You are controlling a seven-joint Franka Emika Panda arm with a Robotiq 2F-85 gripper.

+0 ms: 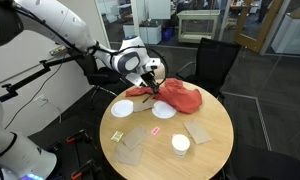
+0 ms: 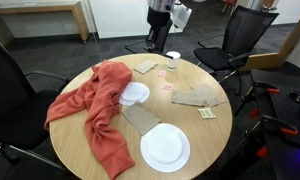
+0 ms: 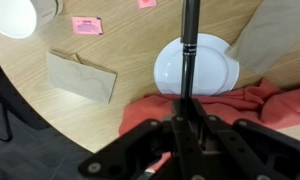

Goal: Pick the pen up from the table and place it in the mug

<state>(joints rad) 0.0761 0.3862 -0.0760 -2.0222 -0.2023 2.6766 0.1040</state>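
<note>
Pen: short thin dark stick [image 3: 187, 50], clamped in your black Robotiq gripper [image 3: 185, 112].

Wrist view:
- The jaws are closed on the pen's near end, and its shaft points away up the frame.
- The pen is held in the air, off the round light-wood table [image 3: 130, 55].
- It lines up over the small round white plate [image 3: 215, 70].
- A crumpled red cloth [image 3: 240, 105] lies between that plate and the gripper, touching the plate's near rim.
- The small white round mug [image 3: 12, 15] sits in the top corner, well apart from the pen.
- A folded brown paper piece [image 3: 80, 76] and a small pink scrap [image 3: 87, 25] lie on the wood between the mug and the plate.

In an exterior view:
- Your gripper [image 1: 150, 80] hangs above the far side of the table [image 1: 218, 140], over the edge of the red cloth [image 1: 180, 97].
- You have 2 plates here. The small white plate [image 1: 164, 110] touches the cloth, and the large round white plate [image 1: 123, 108] lies beside it.
- The mug [image 1: 180, 144] stands upright on the near side, well apart from the gripper.
- The pen shows here as a thin dark stick slanting down from the jaws.

In an exterior view:
- The gripper [image 2: 162, 15] is in view below the top edge, its jaws closed on the pen.
- The mug [image 2: 173, 60] stands on the far side of the table [image 2: 215, 135].
- The red cloth [image 2: 95, 110] overlaps the small white plate [image 2: 135, 93].
- The large round white plate [image 2: 165, 148] is nearest the camera.
</note>
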